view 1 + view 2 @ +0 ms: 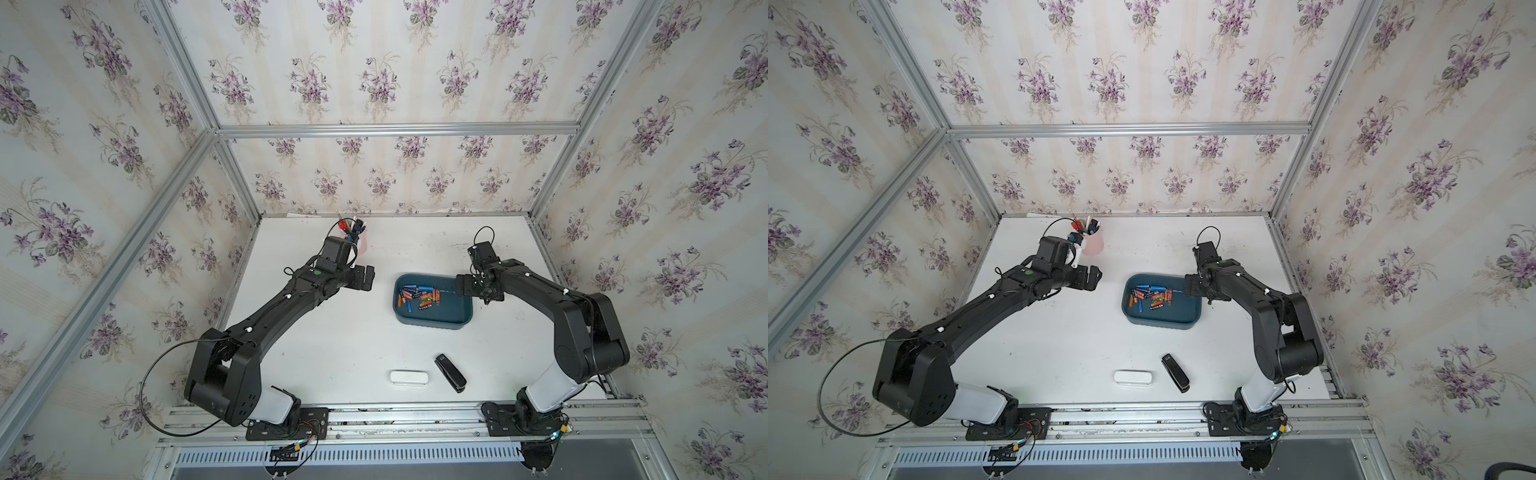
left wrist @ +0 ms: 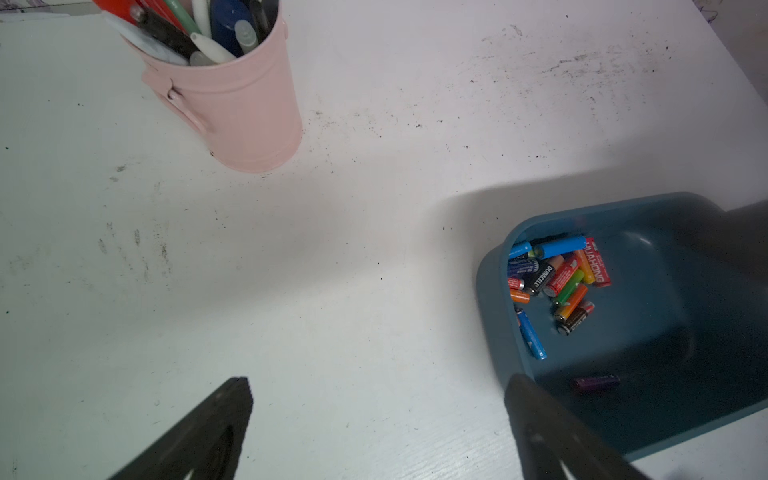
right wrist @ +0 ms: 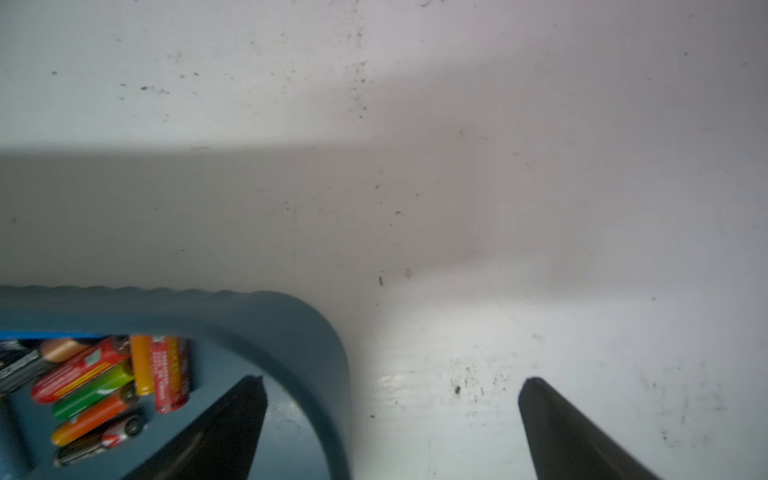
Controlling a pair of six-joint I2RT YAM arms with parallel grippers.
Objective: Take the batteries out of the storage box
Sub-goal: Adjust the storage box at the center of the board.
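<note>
The batteries [image 1: 419,296] lay heaped in the box [image 1: 453,311], mid-table [image 1: 332,345], at its end nearer the left gripper [image 1: 365,277], which hung wide open alongside; the right gripper [image 3: 392,386], empty and spread too, straddled the box's right wall, one finger inside, likely to grip and tip it

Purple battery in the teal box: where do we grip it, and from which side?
Grip mid-barrel on the purple battery, from straight above, jaws across its long axis. It lies flat and alone on the storage box floor, apart from the pile of batteries, so there is likely room on either side.
</note>
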